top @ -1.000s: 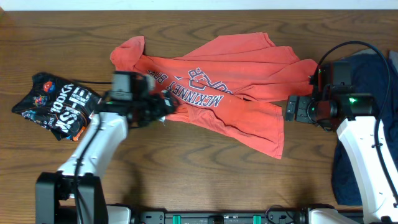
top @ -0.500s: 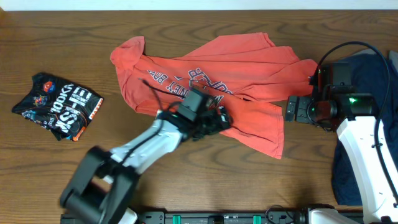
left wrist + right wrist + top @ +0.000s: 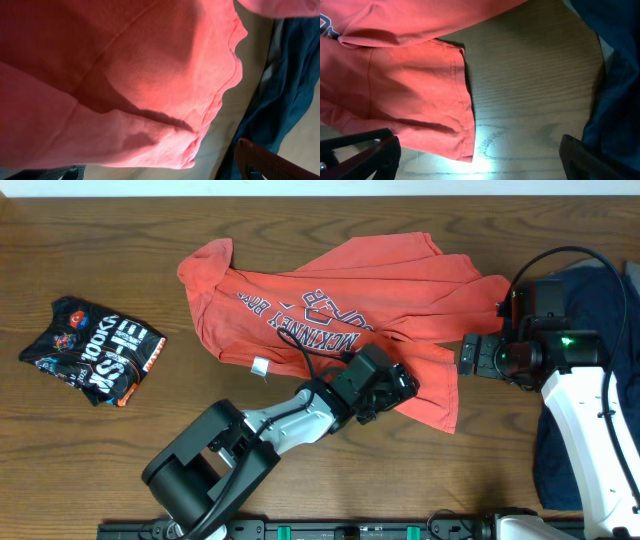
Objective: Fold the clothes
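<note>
The coral-red T-shirt lies spread, lettering up, across the middle of the wooden table. My left gripper reaches over its lower right part, by the hem. In the left wrist view the red fabric fills the frame above the open left gripper, with nothing gripped. My right gripper hovers open just off the shirt's right edge. The right wrist view shows the shirt's hem corner near the open right gripper. A black printed plastic bag lies crumpled at the left.
A navy garment is heaped at the table's right edge, under the right arm, and appears as navy cloth in the right wrist view. Bare wood runs along the front of the table.
My left arm has swept from the shirt's left side rightward across the front to its lower right hem. The right arm has not moved. The shirt's left edge now lies uncovered.
</note>
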`<move>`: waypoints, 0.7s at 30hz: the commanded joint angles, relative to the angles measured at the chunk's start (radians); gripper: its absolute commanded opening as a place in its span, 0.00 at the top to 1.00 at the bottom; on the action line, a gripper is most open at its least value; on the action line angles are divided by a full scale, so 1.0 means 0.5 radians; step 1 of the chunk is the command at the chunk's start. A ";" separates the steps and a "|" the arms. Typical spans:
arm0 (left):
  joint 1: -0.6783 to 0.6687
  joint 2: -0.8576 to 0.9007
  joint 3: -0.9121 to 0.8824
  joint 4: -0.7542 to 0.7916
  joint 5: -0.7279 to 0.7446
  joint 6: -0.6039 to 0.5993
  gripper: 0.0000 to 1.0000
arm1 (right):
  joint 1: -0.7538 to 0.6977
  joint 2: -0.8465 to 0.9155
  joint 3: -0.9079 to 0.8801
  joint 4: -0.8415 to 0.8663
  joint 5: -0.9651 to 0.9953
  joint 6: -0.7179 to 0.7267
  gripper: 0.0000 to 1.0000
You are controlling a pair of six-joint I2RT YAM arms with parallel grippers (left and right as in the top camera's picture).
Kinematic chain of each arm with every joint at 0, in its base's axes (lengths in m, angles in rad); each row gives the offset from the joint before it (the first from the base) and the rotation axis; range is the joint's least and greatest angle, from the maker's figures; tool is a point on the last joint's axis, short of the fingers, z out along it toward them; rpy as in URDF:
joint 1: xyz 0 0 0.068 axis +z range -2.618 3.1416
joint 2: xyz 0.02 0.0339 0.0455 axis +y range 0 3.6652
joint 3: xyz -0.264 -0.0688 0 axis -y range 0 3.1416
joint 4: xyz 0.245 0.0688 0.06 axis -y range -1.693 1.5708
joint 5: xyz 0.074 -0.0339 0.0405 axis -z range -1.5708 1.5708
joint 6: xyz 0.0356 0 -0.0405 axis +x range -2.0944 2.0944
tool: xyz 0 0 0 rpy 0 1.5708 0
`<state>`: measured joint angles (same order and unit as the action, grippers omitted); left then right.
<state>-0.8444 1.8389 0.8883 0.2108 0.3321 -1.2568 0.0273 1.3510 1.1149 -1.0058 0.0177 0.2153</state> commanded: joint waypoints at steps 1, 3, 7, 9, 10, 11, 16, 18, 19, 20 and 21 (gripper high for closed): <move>-0.049 0.128 -0.030 -0.054 -0.194 -0.244 0.05 | -0.015 -0.020 -0.002 0.000 0.001 -0.019 0.01; -0.065 0.145 -0.030 -0.040 -0.321 -0.282 0.05 | -0.015 -0.020 -0.002 0.000 0.001 -0.019 0.01; -0.063 0.182 -0.030 -0.029 -0.473 -0.313 0.08 | -0.015 -0.020 -0.002 -0.001 0.001 -0.019 0.01; -0.063 0.207 -0.030 -0.029 -0.510 -0.381 0.11 | -0.015 -0.020 -0.002 -0.002 0.001 -0.019 0.01; -0.063 0.221 -0.030 -0.029 -0.523 -0.435 0.14 | -0.014 -0.020 -0.002 -0.002 0.000 -0.019 0.01; -0.063 0.240 -0.030 -0.027 -0.541 -0.508 0.16 | -0.015 -0.020 -0.002 -0.002 -0.005 -0.019 0.01; -0.063 0.298 -0.030 -0.018 -0.630 -0.580 0.44 | -0.015 -0.020 -0.002 -0.001 -0.044 -0.020 0.01; -0.063 0.303 -0.030 -0.021 -0.637 -0.568 0.63 | -0.015 -0.020 -0.002 -0.001 -0.043 -0.020 0.01; -0.063 0.302 -0.030 -0.019 -0.637 -0.518 0.75 | -0.015 -0.020 -0.002 -0.001 -0.044 -0.020 0.01; -0.063 0.302 -0.030 -0.021 -0.636 -0.462 0.81 | -0.015 -0.020 -0.002 0.000 -0.043 -0.020 0.01; -0.063 0.301 -0.030 -0.022 -0.632 -0.407 0.94 | -0.015 -0.020 -0.002 0.000 -0.043 -0.020 0.01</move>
<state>-0.8806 1.9232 0.9161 0.2424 0.0673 -1.5196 0.0273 1.3510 1.1149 -1.0061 0.0017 0.2153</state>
